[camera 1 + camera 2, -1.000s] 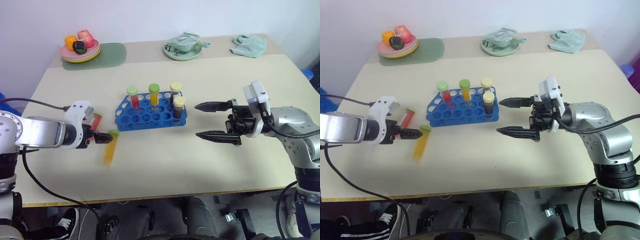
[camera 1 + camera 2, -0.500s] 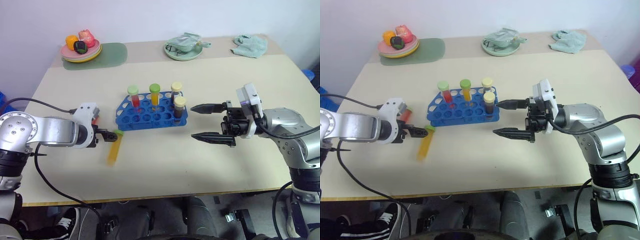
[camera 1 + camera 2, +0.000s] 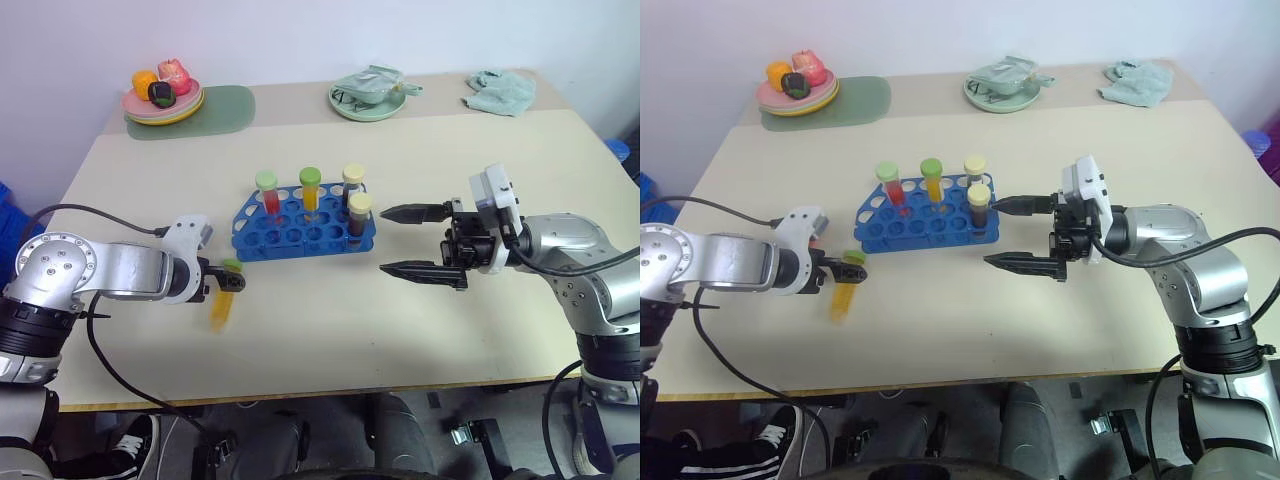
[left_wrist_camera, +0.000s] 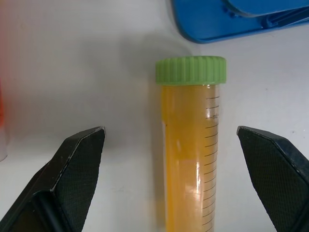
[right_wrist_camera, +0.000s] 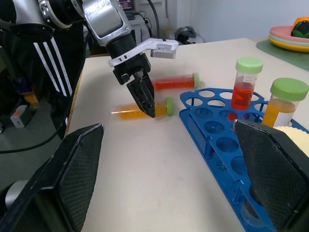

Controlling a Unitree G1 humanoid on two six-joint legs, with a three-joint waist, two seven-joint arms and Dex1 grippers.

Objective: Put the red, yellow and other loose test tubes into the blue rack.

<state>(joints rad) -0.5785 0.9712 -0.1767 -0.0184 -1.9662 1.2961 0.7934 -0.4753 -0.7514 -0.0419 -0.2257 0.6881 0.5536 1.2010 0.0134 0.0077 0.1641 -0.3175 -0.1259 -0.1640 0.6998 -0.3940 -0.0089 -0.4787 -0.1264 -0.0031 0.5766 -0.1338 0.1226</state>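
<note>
Bright blue plastic rack with rows of round holes (image 3: 300, 232) at the centre of the beige table (image 3: 420, 150), holding four capped tubes upright. Left gripper (image 3: 845, 273), jaws spread wide, straddles a green-capped tube of yellow liquid (image 4: 190, 150) lying flat just left of the rack. A red-filled tube (image 5: 174, 81) lies farther left. Right gripper (image 3: 405, 240), jaws released and empty, hovers right of the rack.

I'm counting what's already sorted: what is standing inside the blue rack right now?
Four capped tubes stand upright in the blue rack: a red tube, a yellow tube and two dark tubes. The other holes look empty. The tubes' bottoms are hidden inside the rack.
</note>
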